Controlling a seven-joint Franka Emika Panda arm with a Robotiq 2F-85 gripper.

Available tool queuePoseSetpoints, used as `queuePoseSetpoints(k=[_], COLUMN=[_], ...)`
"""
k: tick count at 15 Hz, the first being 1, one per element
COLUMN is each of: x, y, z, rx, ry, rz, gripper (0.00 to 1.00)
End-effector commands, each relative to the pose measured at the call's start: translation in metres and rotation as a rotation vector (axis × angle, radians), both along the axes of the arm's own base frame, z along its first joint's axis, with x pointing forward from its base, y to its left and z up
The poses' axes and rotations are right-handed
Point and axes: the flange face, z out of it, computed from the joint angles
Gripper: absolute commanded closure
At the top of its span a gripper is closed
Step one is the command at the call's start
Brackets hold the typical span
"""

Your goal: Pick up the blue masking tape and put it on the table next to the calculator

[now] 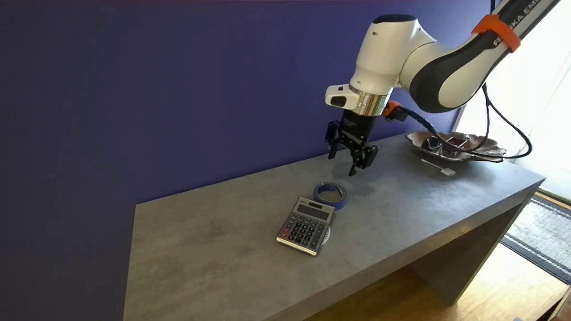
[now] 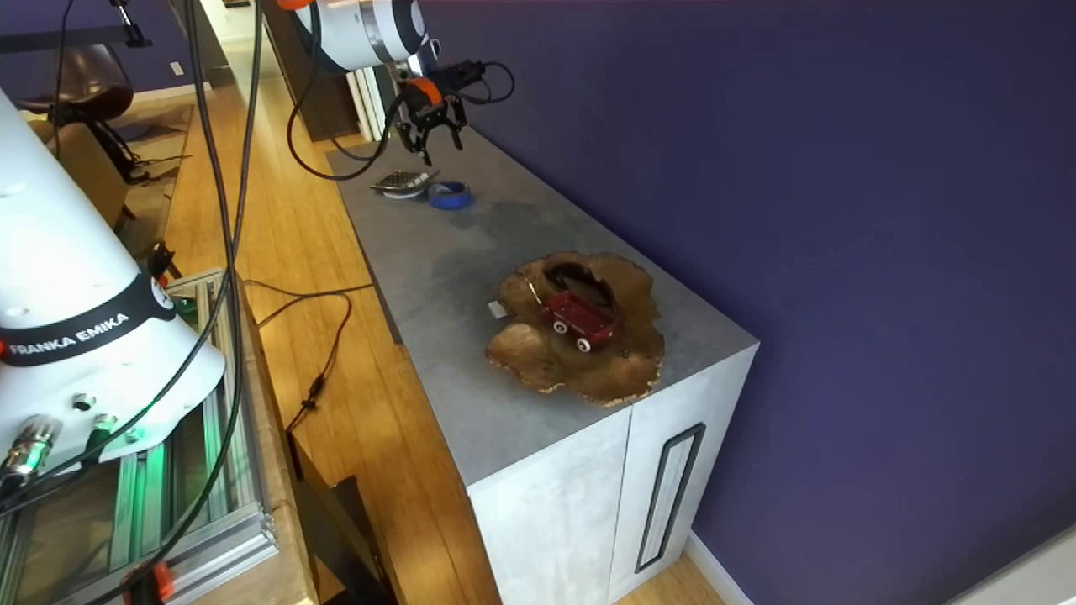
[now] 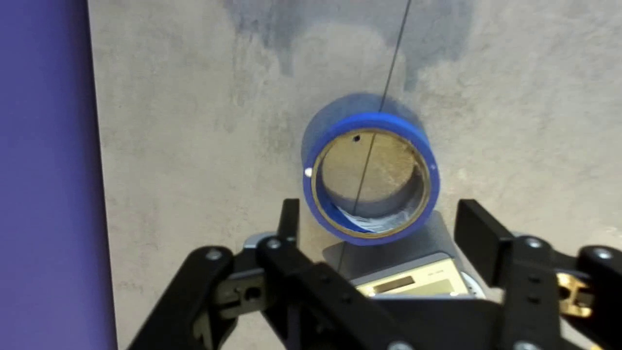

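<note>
Wrist view: two black fingers (image 3: 481,240) spread, gripping nothing; placing looks finished, so the next move calls for backing away. In an exterior view, left to right on one grey concrete-look table (image 1: 200,249): one silver-grey rectangular calculator (image 1: 306,226), one dark-blue ring of masking tape (image 1: 341,204) just beside it, one brown wavy-edged bowl (image 1: 417,138).

In an exterior view, the black band (image 2: 84,338) on my white arm (image 2: 46,235) reads FRANKA EMIKA. In an exterior view, an orange strap (image 1: 497,30) crosses lettering on my black stripe (image 1: 519,11), leaving KA EMI legible. Marks on the calculator (image 1: 306,226) are too small for me.
</note>
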Motion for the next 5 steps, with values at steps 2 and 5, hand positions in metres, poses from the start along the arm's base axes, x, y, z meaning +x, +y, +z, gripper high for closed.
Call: queuePoseSetpoints(k=[2,5], x=[-0.023,-0.009], y=[-0.054,-0.051], z=[0.035,0.034], rx=[0.054,0.109], ry=[0.019,-0.003], rz=[-0.035,-0.047], gripper=[0.0,0.0])
